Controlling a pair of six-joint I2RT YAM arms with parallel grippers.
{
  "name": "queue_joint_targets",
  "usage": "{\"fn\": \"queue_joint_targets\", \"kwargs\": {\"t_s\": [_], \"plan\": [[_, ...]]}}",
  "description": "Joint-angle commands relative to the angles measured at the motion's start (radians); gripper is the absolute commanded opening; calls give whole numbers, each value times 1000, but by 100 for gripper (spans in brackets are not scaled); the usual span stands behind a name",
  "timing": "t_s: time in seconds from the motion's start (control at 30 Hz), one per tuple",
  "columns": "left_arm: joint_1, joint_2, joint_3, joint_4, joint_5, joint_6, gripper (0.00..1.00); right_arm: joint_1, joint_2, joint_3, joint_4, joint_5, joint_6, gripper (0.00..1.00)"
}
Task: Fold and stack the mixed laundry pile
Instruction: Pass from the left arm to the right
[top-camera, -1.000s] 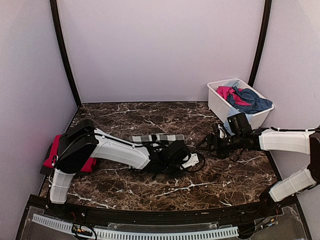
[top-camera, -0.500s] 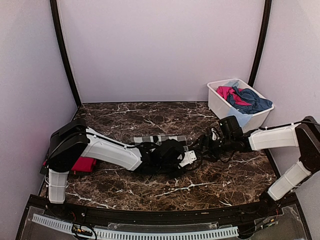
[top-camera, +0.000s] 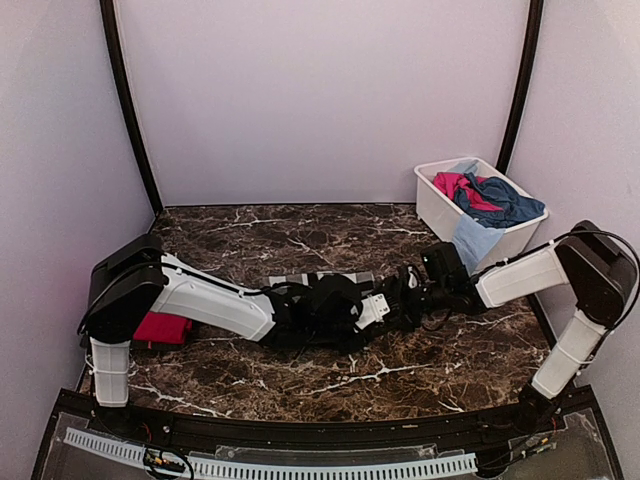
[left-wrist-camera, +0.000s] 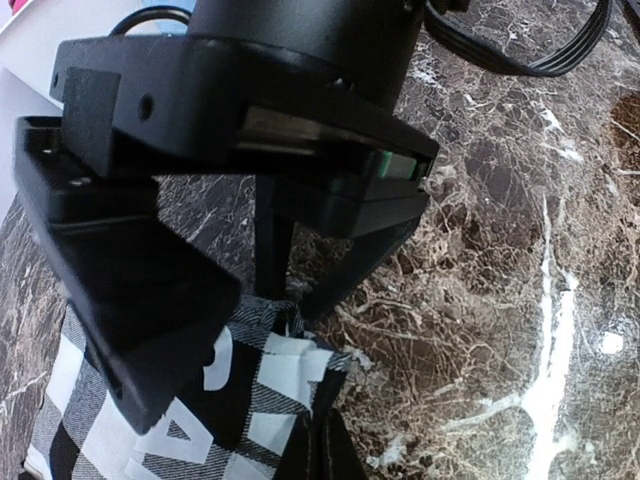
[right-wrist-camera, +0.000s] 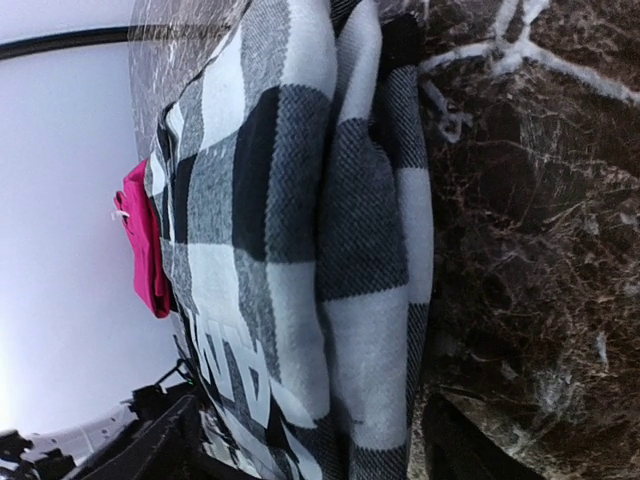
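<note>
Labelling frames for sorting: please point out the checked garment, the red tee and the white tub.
checked garment (right-wrist-camera: 290, 250): right wrist view, middle of fold.
red tee (top-camera: 160, 328): top external view, visible part.
white tub (top-camera: 435, 210): top external view, side wall.

My left arm (top-camera: 215, 305) and right arm (top-camera: 515, 275) meet mid-table over the checked garment (top-camera: 350, 277), barring each other. The table (top-camera: 300, 235) lies open far and near of them; the white tub (top-camera: 440, 215) blocks far right, the red tee (top-camera: 162, 327) the left.

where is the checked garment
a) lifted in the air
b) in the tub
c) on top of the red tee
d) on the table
d: the checked garment lies on the table mid-way across, one edge lifted in my left gripper, apart from the red tee and the tub.
</note>
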Motion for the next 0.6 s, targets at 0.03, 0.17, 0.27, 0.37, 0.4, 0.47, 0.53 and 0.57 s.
{"fn": "queue_joint_targets", "kwargs": {"t_s": [0.03, 0.17, 0.27, 0.37, 0.4, 0.47, 0.53, 0.57], "plan": [[2, -88, -31, 67, 14, -22, 0, 6, 66, -20, 187, -23, 90, 64], [2, -100, -42, 83, 23, -31, 0, 6, 141, -20, 283, -49, 137, 60], [2, -107, -56, 96, 29, -35, 0, 7, 187, -22, 353, -66, 167, 57], [2, -114, -69, 102, 36, -34, 0, 9, 194, -15, 367, -43, 172, 56], [2, -114, -72, 104, 44, -33, 0, 9, 197, -9, 358, -39, 169, 55], [2, -114, -77, 106, 55, -32, 0, 9, 208, 5, 349, -36, 169, 54], [2, -113, -81, 106, 71, -28, 0, 9, 221, 22, 343, -35, 166, 47], [2, -114, -83, 107, 76, -24, 0, 9, 223, 31, 329, -28, 158, 43]]}}
